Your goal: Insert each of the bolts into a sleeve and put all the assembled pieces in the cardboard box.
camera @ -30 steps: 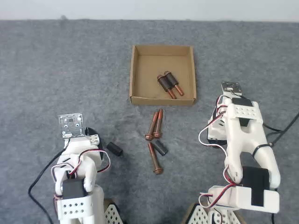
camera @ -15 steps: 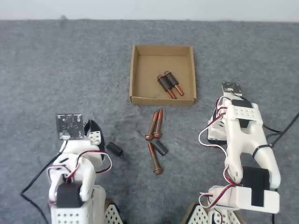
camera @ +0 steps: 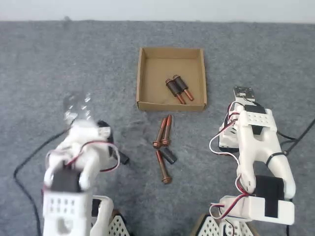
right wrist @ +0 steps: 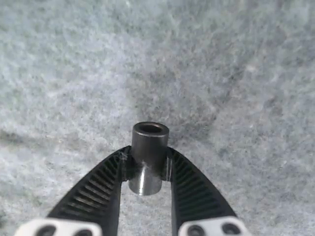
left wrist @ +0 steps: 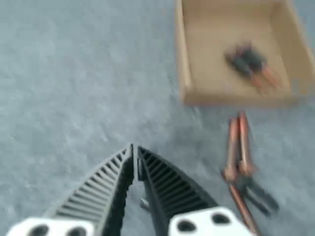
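Observation:
Two bolt-and-sleeve pieces (camera: 178,89) lie inside the cardboard box (camera: 140,73). Just in front of the box lie two copper bolts (camera: 164,131) side by side. A third bolt (camera: 163,168) rests beside a black sleeve (camera: 169,155). Another black sleeve (camera: 123,159) peeks out next to the left arm (camera: 81,147). In the left wrist view my left gripper (left wrist: 134,149) is shut and empty above bare carpet, with the box (left wrist: 181,59), the bolts (left wrist: 237,142) and a sleeve (left wrist: 258,192) farther off. My right gripper (right wrist: 147,160) is shut on an upright black sleeve (right wrist: 149,142); the right arm (camera: 253,132) stands right of the bolts.
Grey carpet (camera: 74,59) covers the whole table, with open room left of the box and along the far side. A pale wall strip (camera: 157,10) bounds the far edge. Cables (camera: 29,167) trail beside both arm bases.
The left arm has swung up and toward the far side, and now partly covers the loose sleeve beside it. The right arm has not moved.

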You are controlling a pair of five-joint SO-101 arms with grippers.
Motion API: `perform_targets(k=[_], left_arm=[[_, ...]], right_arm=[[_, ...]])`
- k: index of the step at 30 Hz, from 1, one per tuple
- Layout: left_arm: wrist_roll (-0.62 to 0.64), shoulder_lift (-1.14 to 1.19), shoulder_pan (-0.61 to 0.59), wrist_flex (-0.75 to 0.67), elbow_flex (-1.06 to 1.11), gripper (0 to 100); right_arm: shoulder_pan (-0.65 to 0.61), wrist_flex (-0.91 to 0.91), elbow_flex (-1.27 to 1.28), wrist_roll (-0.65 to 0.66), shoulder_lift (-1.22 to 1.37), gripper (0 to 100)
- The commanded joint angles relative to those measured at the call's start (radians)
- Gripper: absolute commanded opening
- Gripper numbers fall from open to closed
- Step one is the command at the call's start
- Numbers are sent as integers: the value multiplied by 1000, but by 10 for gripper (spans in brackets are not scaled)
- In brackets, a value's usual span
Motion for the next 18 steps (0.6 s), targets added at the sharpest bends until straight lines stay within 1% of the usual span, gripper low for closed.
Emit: perform_targets(k=[1,3,7,10,15,18], left_arm=[[104,226,120,3,-102,12],[166,324,187,2,-145,12],[250,489,313,-8,-223,12],[305,589,385,-72,-245,12],[351,733,462,-212,-246,12],[350,832,466,-230,-291,12]], right_arm=[[13,-13,-5,15,-47,9],[13,-13,-5,15,-47,9],[13,-15,-5,15,-47,9],[12,-15,-5,17,-47,9],[12,-36,-3,17,-47,9],[12,-36,-3,17,-47,9]])
